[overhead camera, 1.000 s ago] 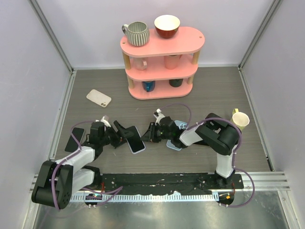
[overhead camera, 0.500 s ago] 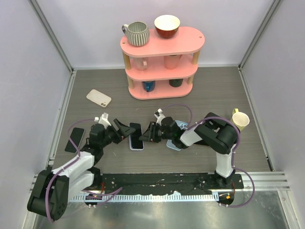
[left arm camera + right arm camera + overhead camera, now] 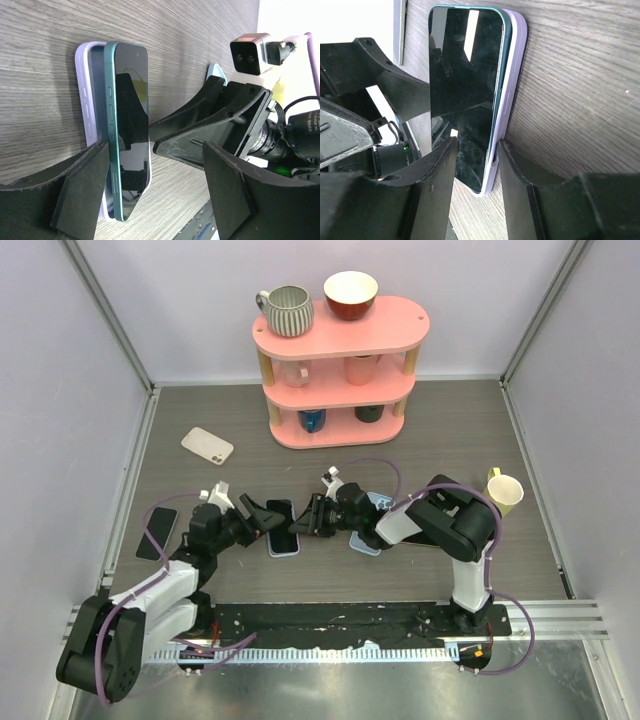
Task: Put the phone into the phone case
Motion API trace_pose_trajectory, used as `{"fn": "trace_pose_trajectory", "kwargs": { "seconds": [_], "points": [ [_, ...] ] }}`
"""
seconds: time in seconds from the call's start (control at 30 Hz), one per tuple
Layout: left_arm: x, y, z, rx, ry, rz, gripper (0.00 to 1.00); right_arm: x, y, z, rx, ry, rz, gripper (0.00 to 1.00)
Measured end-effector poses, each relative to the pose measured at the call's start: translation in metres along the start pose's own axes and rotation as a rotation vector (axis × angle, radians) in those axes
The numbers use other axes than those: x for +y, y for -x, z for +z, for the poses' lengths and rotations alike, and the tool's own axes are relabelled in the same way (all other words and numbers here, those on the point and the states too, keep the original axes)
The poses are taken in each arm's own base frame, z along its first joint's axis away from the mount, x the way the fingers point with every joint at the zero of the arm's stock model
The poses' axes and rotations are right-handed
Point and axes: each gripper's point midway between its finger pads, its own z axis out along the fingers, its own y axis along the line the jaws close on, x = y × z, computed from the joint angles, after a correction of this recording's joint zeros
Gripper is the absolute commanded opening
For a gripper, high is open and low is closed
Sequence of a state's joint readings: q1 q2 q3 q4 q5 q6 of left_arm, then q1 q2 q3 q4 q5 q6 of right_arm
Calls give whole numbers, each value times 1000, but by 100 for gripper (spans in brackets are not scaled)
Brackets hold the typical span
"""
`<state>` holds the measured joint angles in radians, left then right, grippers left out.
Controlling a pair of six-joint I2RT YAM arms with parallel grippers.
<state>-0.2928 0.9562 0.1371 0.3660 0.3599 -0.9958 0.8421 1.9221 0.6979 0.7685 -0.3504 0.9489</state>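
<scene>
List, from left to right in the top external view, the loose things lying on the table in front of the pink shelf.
black phone → white phone → green phone resting on the lilac case → light blue case → cream cup

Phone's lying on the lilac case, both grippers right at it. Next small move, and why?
Probably press the phone down along its teal button edge with the left gripper, which is wide open beside it. In the left wrist view that edge stands proud of the lilac case wall, so it looks unseated. The right gripper has its jaws parted at the phone's right long side.
</scene>
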Motion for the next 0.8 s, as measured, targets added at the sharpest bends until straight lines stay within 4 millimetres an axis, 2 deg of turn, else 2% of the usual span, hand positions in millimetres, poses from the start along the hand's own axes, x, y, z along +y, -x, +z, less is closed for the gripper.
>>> {"fn": "trace_pose_trajectory", "kwargs": {
  "seconds": [0.23,0.4,0.53,0.7,0.8],
  "points": [
    [3,-8,2,5,-33,-57,76,2,1,2,-8,21,18,45],
    [9,-8,-3,-1,18,-32,77,1,1,2,-11,19,19,46],
    [11,6,-13,-50,96,24,78,1,1,2,-11,16,19,45],
    [-11,35,-30,-120,147,93,75,1,1,3,-11,15,19,45],
    [-5,42,-34,-133,223,97,73,1,1,3,-9,14,20,45]
  ]
}}
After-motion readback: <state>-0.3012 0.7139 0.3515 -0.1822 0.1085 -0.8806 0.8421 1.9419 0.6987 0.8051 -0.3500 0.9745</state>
